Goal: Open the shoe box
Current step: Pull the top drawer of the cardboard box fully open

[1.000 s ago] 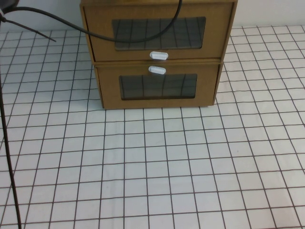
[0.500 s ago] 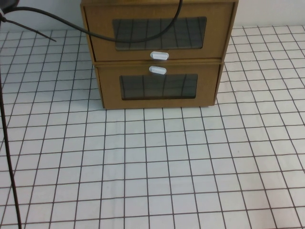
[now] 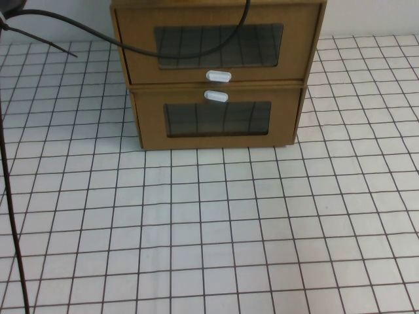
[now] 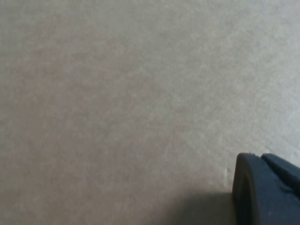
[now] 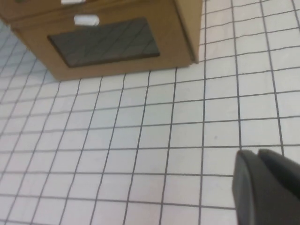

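Open tabletop (image 3: 209, 235) before the closed shoe box (image 3: 216, 124); right gripper (image 5: 262, 187), pinched together, well apart from it; left gripper (image 4: 265, 192), likewise, close to its cardboard

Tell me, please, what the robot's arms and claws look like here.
Little of the arms shows. The left claw, close against brown cardboard, and the right claw, above the gridded table before the shoe box, are both matte blue-black with rounded tips. In the high view one black cable loops across the box front, another runs down the table's left side.
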Controlling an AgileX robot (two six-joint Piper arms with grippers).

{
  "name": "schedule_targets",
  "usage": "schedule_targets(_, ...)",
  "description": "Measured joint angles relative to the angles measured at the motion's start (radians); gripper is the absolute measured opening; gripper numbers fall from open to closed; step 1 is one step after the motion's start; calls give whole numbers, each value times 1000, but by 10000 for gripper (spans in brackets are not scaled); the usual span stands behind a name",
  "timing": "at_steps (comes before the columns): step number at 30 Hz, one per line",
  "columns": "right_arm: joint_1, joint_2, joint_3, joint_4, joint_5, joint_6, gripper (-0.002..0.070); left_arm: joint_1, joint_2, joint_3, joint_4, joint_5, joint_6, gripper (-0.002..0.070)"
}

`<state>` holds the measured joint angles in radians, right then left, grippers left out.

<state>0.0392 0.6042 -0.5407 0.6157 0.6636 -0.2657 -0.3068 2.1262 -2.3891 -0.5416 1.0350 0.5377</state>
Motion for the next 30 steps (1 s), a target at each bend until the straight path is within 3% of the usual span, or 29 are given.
schedule_targets(5,46,251,-196,35,75,-152,-13,0,0,0,0,0,0,-5)
schedule_targets(10,229,435,-327,-5,29,-175,-13,0,0,0,0,2,0,-5)
schedule_targets(15,444,603,-473,-202,-16,-77,-13,0,0,0,0,2,-7,-5)
schedule_targets(23,788,886,-662,-805,29,266,-13,0,0,0,0,3,-11,-5)
schedule_targets(30,975,1025,-680,-1447,40,597,-13,0,0,0,0,3,-11,-5)
